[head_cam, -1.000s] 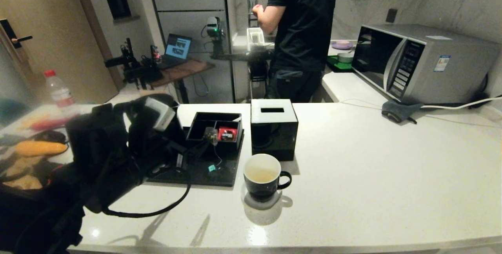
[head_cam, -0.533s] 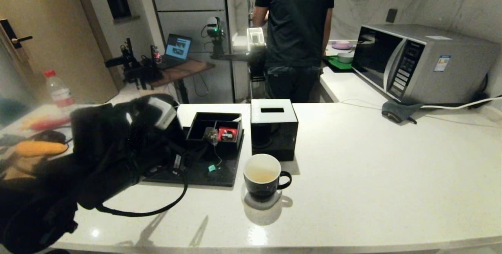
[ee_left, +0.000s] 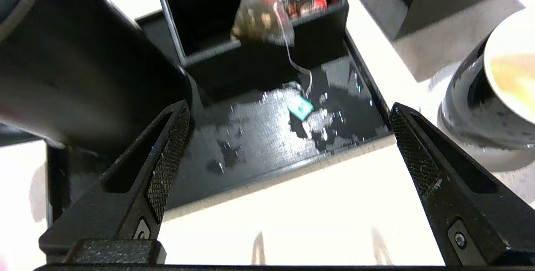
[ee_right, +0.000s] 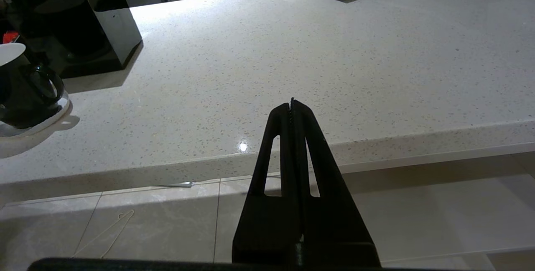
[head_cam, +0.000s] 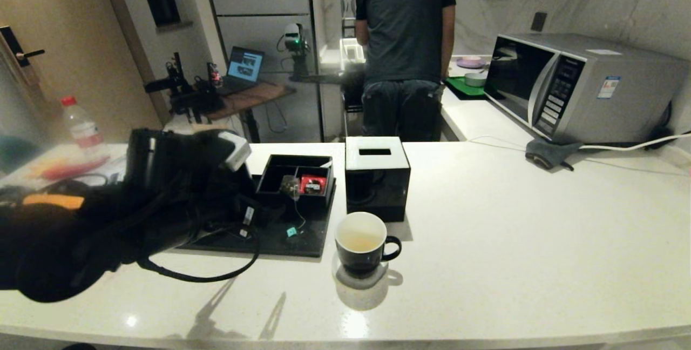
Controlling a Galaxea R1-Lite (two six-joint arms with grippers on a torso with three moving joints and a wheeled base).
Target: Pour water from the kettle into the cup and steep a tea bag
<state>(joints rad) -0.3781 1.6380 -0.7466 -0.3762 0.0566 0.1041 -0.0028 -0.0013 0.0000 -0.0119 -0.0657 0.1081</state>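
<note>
The black cup [head_cam: 361,247] stands on a white coaster at the counter's front middle, with pale yellowish water [head_cam: 359,242] low inside; it also shows in the left wrist view [ee_left: 480,95]. The tea bag [ee_left: 259,20] lies over the wall of a black compartment box. Its string runs down to the teal tag [ee_left: 301,108] on the wet black tray [ee_left: 250,145]. The black kettle [ee_left: 83,53] stands on the tray's left side, mostly hidden by my left arm [head_cam: 135,215] in the head view. My left gripper [ee_left: 288,106] hovers open over the tray's front edge, holding nothing. My right gripper [ee_right: 291,101] is shut and empty, higher than the counter's front edge.
A black cube box with a white slotted top [head_cam: 377,177] stands behind the cup. A red packet [head_cam: 313,184] sits in the compartment box. A microwave [head_cam: 577,88], a grey cloth [head_cam: 548,154] and a white cable are at the back right. A person [head_cam: 405,47] stands behind the counter.
My left arm has swung, its elbow sinking to the left and its wrist turning. The person behind has shifted, facing away. Cup and tea bag have not moved.
</note>
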